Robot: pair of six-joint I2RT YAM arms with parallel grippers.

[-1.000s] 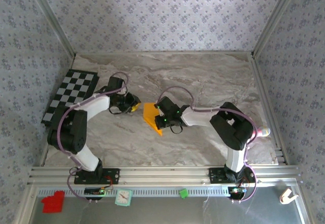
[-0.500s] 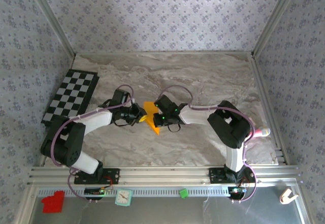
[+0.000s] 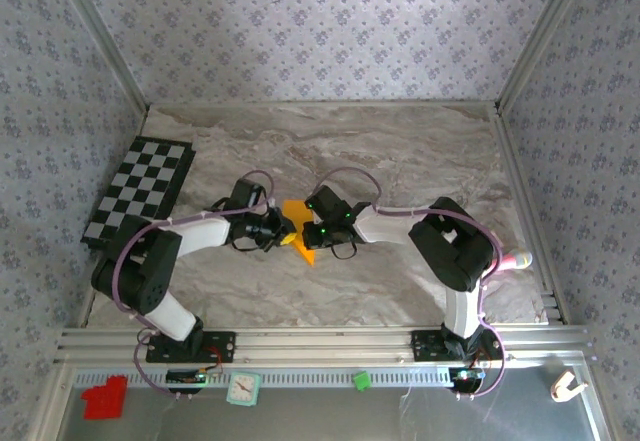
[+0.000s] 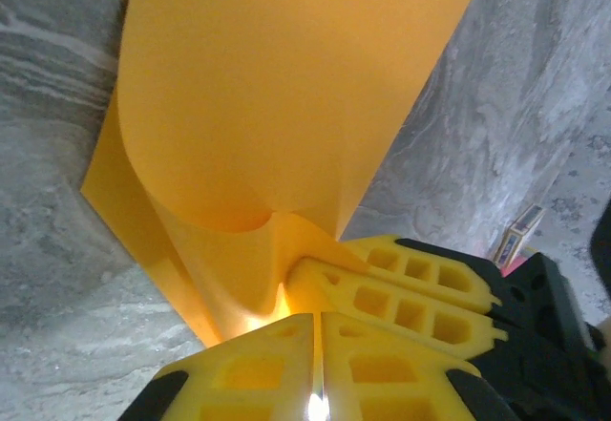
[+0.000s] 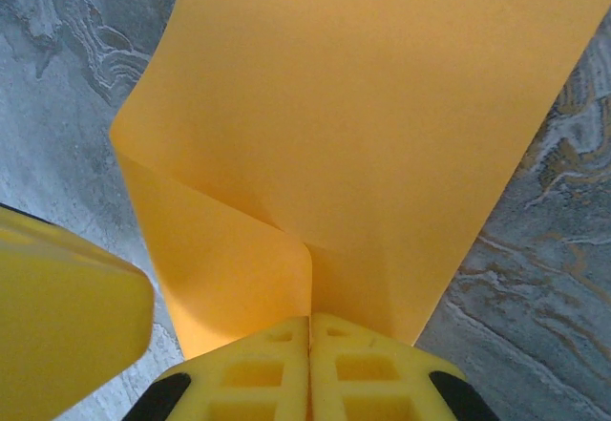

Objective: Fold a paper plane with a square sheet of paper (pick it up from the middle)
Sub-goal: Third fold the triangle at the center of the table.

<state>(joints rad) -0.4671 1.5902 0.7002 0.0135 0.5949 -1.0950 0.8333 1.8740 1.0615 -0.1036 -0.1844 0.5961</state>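
Left end effector [image 4: 317, 324]: pads pressed together, pinching the sheet's curled fold.
Right end effector [image 5: 310, 326]: jaws closed on the crease, just beside the left one.
Sheet of paper [image 5: 382, 106]: orange, creased, spreading ahead of both end effectors over the marbled tabletop [image 3: 400, 151].

Your overhead camera looks down from above and behind the arm bases [image 3: 190, 346], taking in the whole marbled surface [image 3: 400, 161] and its walls [image 3: 320, 31]. Your left wrist camera peers along the left end effector [image 4: 317, 330], pressed close to the square sheet of paper [image 4: 286, 87]. Your right wrist camera does likewise past the right end effector [image 5: 309, 330]. All three views share that orange sheet at mid-surface.
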